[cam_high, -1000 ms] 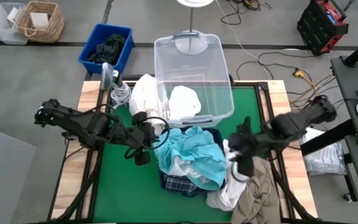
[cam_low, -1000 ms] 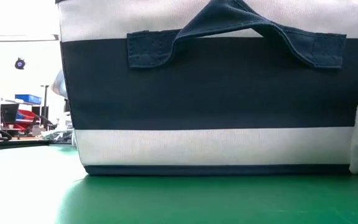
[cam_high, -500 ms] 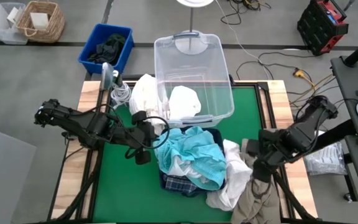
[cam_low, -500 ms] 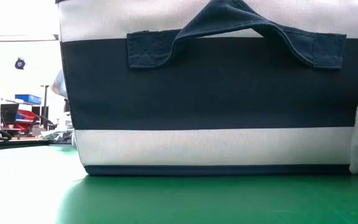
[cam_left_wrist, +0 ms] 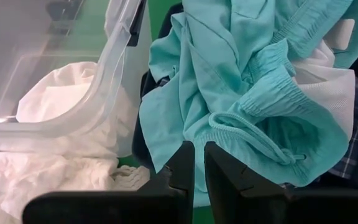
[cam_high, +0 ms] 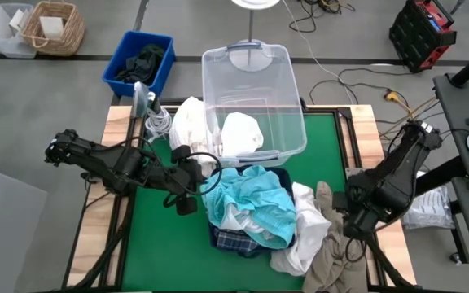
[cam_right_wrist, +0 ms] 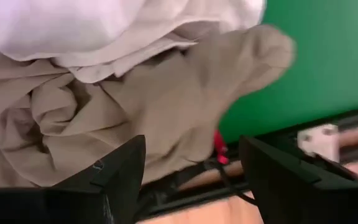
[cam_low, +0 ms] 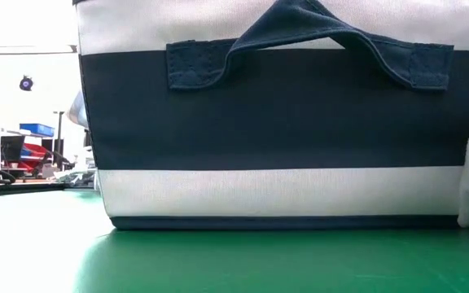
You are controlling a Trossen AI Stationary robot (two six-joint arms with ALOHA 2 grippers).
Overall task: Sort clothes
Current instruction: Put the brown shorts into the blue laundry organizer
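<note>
A heap of clothes lies in a fabric box on the green mat: a teal garment [cam_high: 255, 199] on top, a navy-and-white plaid one [cam_high: 234, 242] under it. A white one [cam_high: 304, 236] and a khaki one [cam_high: 332, 256] lie beside the box at the near right. My left gripper [cam_high: 202, 177] stands shut at the teal garment's left edge [cam_left_wrist: 166, 155]. My right gripper [cam_high: 350, 218] hovers open by the table's right edge, with the khaki garment [cam_right_wrist: 135, 118] beyond its fingers. A white garment [cam_high: 241, 134] lies in the clear bin [cam_high: 283, 77]. My left gripper reaches level from the table's left, its shut fingertips [cam_left_wrist: 185, 165] right at the teal garment's lower edge [cam_left_wrist: 194, 196]. Whether they touch the cloth or hold any of it cannot be told.
Another white garment [cam_high: 190, 122] and a coiled white cable [cam_high: 157, 120] lie left of the bin. A blue bin [cam_high: 124, 53] with dark clothes and a wicker basket [cam_high: 51, 24] stand on the floor beyond. A navy-and-white fabric box [cam_low: 275, 122] blocks the low view.
My right gripper has shifted toward the table's right and near edges, still at the khaki garment. The white garment has settled beside the heap, and a khaki flap now lies out over the green mat.
</note>
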